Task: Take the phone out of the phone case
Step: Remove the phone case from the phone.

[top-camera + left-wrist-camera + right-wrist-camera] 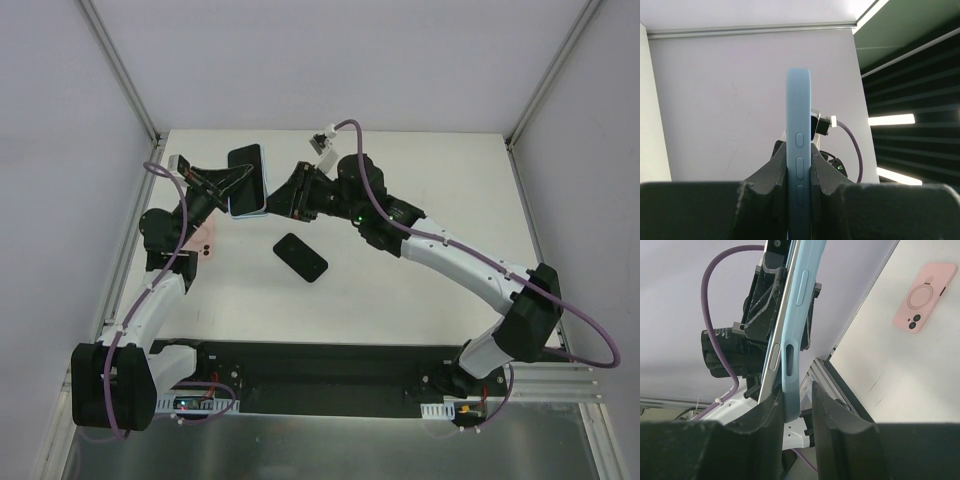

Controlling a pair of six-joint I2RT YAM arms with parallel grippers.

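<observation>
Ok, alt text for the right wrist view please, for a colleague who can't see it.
A blue phone case, seen edge-on with the phone's silver edge along it, stands between the right gripper's open fingers, held from behind by the left gripper. A pink case lies on the white table beyond.

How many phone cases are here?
2. A light blue silicone phone case is clamped in the left gripper; a pink phone case lies flat on the white table. The flat black slab could be a third.
</observation>
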